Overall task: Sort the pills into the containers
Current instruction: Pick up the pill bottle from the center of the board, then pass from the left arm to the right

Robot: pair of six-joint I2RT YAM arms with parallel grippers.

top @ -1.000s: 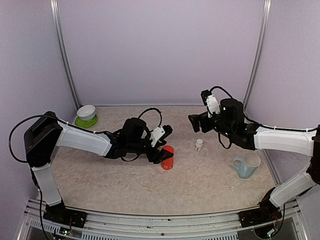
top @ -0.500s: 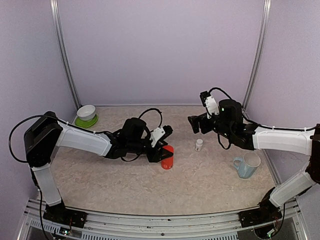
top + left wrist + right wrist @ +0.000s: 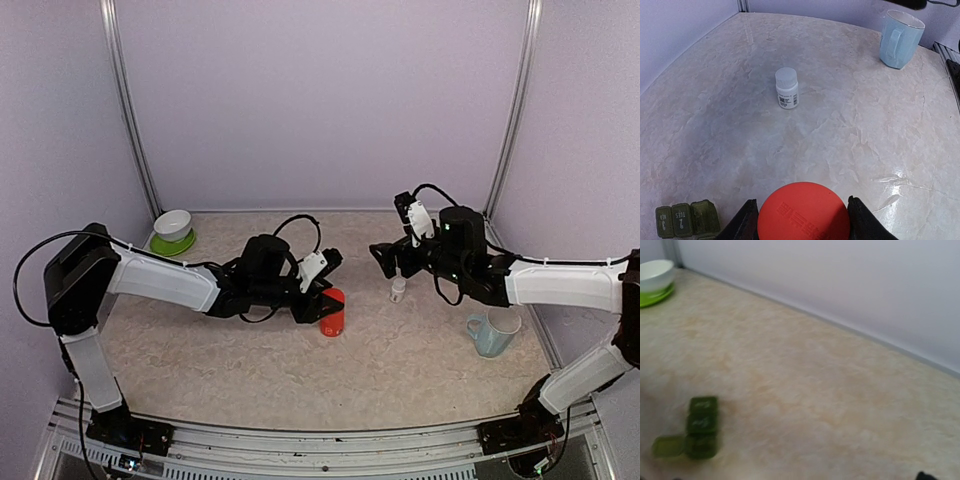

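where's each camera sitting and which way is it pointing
top external: above and behind, looking down on the table; both arms show
left wrist: on the left gripper, facing the white bottle and mug; its fingers flank the red bottle
right wrist: on the right gripper, facing the containers and bowl; it barely shows
shared: both wrist views show the containers

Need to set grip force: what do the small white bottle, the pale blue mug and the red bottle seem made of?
Small white cylindrical bottle: likely matte plastic, going by its uniform dull white body and printed label.
Pale blue mug: probably glazed ceramic, with a smooth sheen and a thick rim.
Red round bottle: apparently matte moulded plastic, with raised lettering on its top.
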